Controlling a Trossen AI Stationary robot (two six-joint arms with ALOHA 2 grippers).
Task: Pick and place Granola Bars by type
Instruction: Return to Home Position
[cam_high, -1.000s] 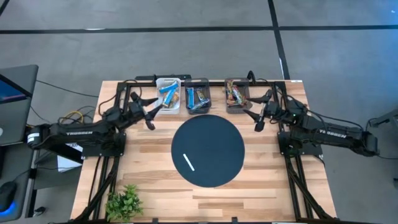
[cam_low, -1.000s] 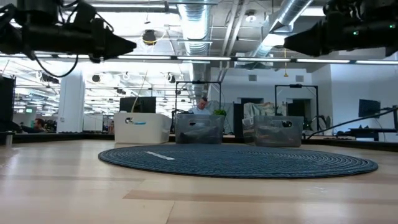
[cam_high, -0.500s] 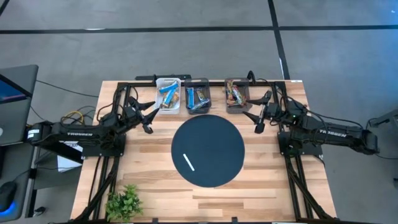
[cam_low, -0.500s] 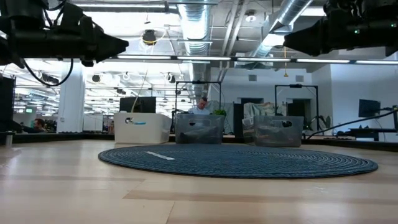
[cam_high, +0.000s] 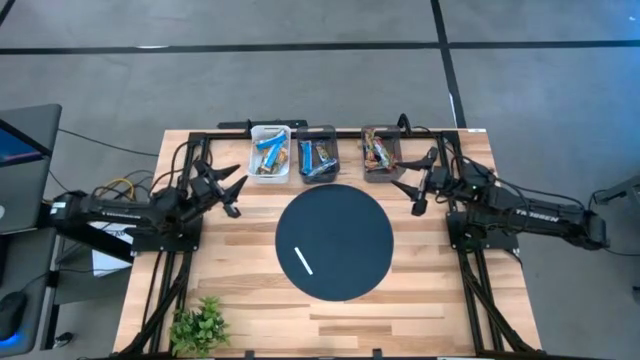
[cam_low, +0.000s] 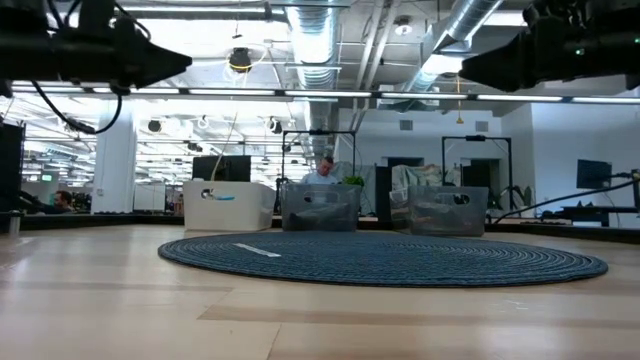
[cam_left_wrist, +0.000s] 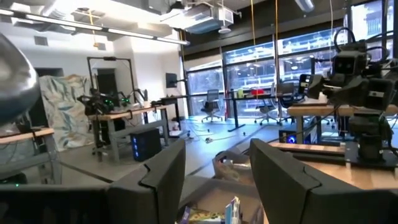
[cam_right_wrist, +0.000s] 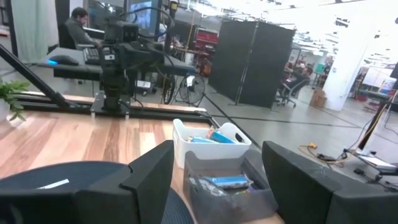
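Overhead, the bars (cam_high: 318, 154) all lie in three bins lined up at the mat's (cam_high: 345, 215) 12 o'clock edge. Blue and orange-brown ones are in the white bin (cam_high: 271, 179), blue ones in the middle bin (cam_high: 318, 181), and reddish ones in the right bin (cam_high: 380, 180). The left gripper (cam_high: 233, 190) hangs at the mat's 10 o'clock, near the white bin but apart from it, fingers spread wide and empty. The right gripper (cam_high: 409, 188) hangs at 2 o'clock just beside the right bin, likewise spread and empty. A white stick (cam_high: 303, 260) lies on the mat toward 7 o'clock. A plant (cam_high: 200, 322) stands at the table's (cam_high: 250, 290) 7 o'clock corner.
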